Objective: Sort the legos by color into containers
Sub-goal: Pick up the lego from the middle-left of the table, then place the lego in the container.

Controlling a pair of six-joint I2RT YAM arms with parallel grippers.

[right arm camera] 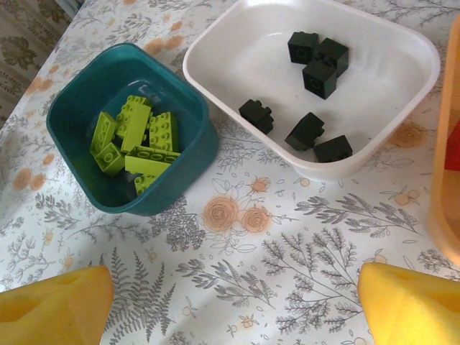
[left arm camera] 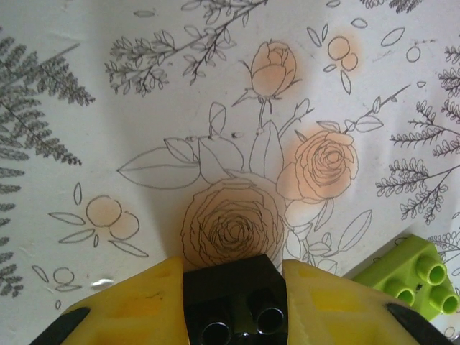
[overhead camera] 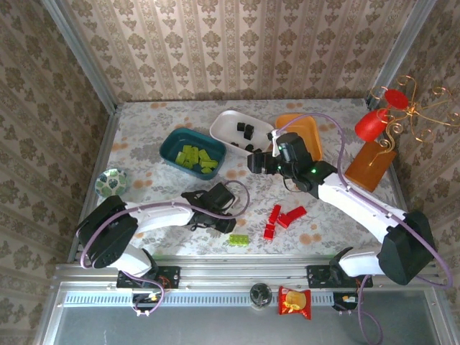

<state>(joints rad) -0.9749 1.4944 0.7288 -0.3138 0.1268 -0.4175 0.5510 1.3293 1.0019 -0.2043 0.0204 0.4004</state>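
Left gripper: yellow pads clamped on a studded black brick over the floral tablecloth; a lime brick lies beside. Right gripper: spread wide, empty, near the rounded teal tray of lime bricks and glossy white tray of black cubes.

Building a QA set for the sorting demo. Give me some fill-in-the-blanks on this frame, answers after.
1. The left gripper is shut on a ____ brick.
2. The teal tray holds only ____ bricks.
3. The black cubes lie in the ____ tray.
4. The right gripper is ____.
Answers: black; green; white; open.
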